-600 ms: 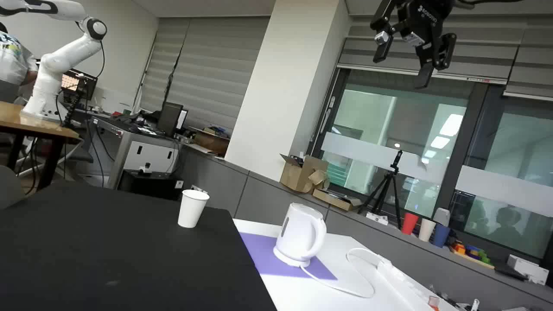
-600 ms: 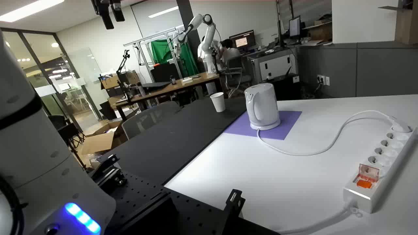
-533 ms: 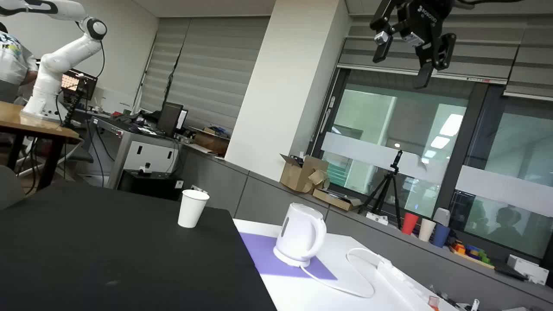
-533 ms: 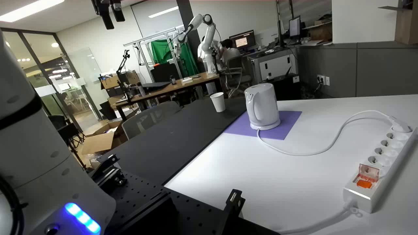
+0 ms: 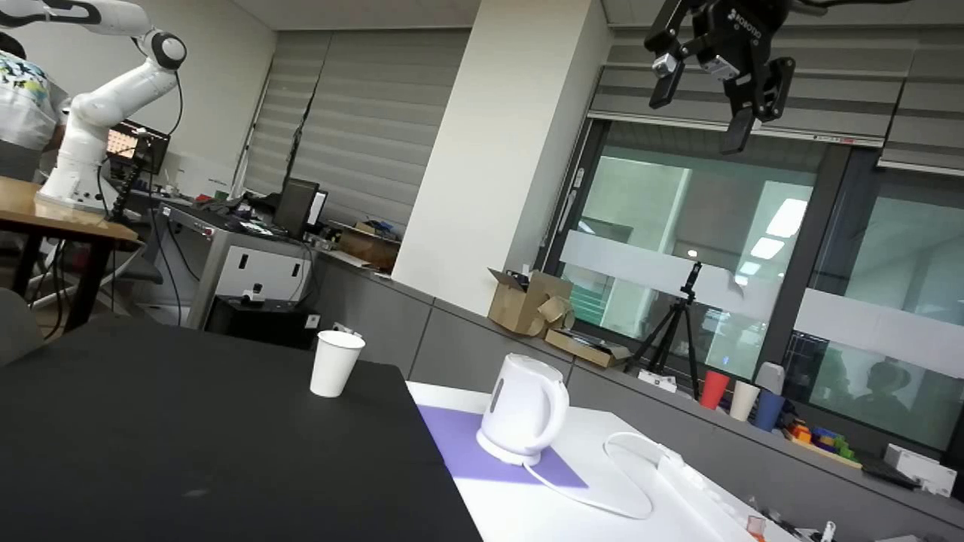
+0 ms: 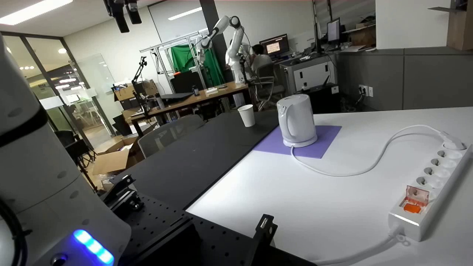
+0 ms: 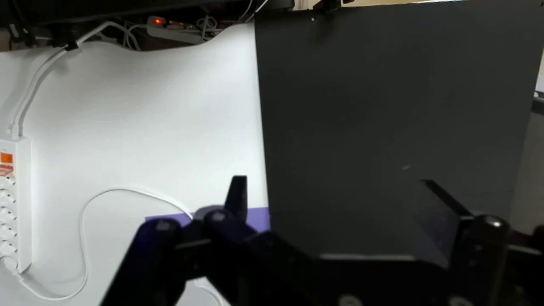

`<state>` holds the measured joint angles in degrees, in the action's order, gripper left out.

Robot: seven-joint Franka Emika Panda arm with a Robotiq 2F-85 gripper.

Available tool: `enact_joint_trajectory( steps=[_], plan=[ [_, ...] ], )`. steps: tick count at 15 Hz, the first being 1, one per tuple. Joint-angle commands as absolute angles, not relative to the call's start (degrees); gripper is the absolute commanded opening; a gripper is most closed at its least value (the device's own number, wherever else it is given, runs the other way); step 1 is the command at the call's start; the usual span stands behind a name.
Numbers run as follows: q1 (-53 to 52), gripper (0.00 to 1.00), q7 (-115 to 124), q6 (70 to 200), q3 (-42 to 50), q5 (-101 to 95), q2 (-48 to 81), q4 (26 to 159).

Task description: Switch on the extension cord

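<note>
Wrist view, tool (image 7: 333, 182) with fingertips apart, extension cord (image 7: 21, 204) at left edge, orange switch (image 7: 6, 157) uncovered

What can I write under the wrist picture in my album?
Open tool above the table, extension cord and its orange switch at the left edge.

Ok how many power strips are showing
2: the extension cord on the white surface, and what looks like another strip, partly hidden, near the top of the wrist view. More could be hidden.
</note>
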<state>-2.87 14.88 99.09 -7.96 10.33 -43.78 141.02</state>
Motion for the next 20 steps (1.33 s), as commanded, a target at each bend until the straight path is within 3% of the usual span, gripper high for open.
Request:
enact_joint_trajectory(
  steps=[1,9,15,16,17,19,20],
  plan=[
    [-2.61,1.0,14.74,98.91,-8.11,10.43,-43.75,140.86],
    [-1.84,1.0,14.53,99.81,-7.97,9.17,-43.92,141.69],
    [7.36,1.0,12.35,113.76,-1.44,-3.5,-47.33,152.0],
    [9.1,0.98,11.27,117.26,0.6,-4.91,-47.21,153.85],
    [10.92,0.75,10.36,120.52,2.59,-5.91,-46.67,155.26],
    [14.51,0.71,8.16,125.97,7.01,-6.89,-44.01,156.95],
    [16.01,0.62,7.18,128.18,8.7,-7.14,-42.72,157.37]
  ],
)
